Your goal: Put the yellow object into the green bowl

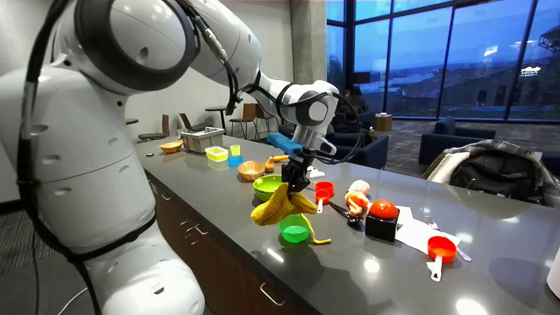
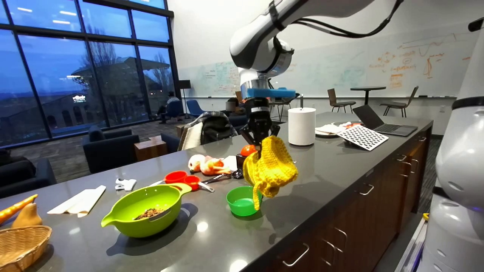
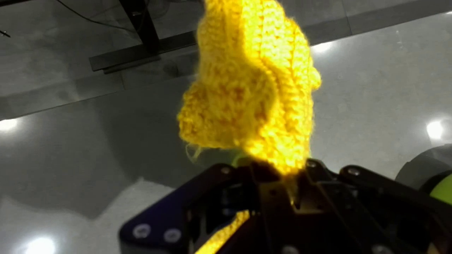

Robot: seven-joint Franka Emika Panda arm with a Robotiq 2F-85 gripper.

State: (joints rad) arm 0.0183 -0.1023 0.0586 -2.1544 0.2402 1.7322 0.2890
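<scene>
My gripper (image 1: 294, 186) is shut on a yellow knitted object (image 1: 275, 208) and holds it above the dark counter. The object droops from the fingertips (image 2: 260, 145), and a yellow strand hangs from it. A small green bowl (image 1: 294, 229) stands on the counter below; it also shows in an exterior view (image 2: 240, 204), partly behind the yellow object (image 2: 274, 168). A larger lime-green bowl (image 2: 145, 211) with brown bits inside stands beside it. In the wrist view, the yellow object (image 3: 247, 88) fills the upper middle, pinched between the fingers (image 3: 282, 173).
Red measuring cups (image 2: 176, 176), a pinkish toy (image 2: 204, 165) and a black box with a red dome (image 1: 383, 223) stand near the small bowl. A wicker basket (image 2: 22, 245), a paper towel roll (image 2: 301, 126) and a laptop (image 2: 395, 129) stand farther along the counter.
</scene>
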